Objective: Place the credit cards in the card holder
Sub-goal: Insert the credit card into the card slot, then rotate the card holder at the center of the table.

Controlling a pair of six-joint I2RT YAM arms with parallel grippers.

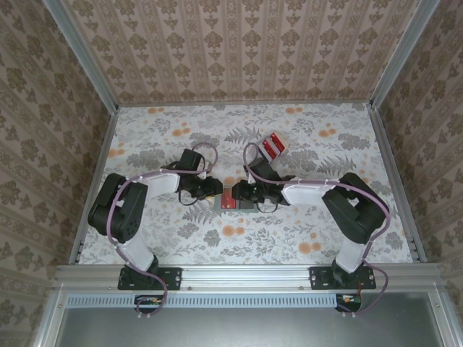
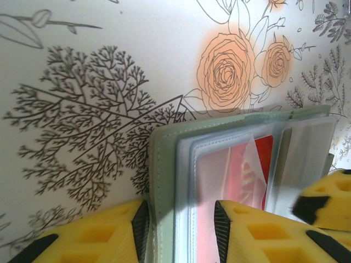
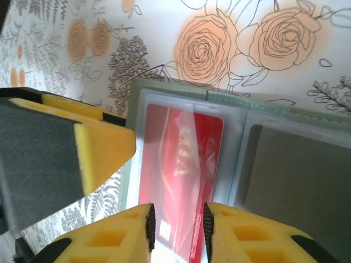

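Right wrist, right end effector (image 3: 176, 230) parted over red card (image 3: 181, 159), lettering maybe illegible, left end effector (image 2: 181, 219) grip unclear

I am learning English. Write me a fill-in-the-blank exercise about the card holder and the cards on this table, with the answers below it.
The card tucked inside the card holder is coloured ___. The card holder lies ___, not folded shut. The spare cards lie closer to the ___ arm.
Missing words: red; open; right.
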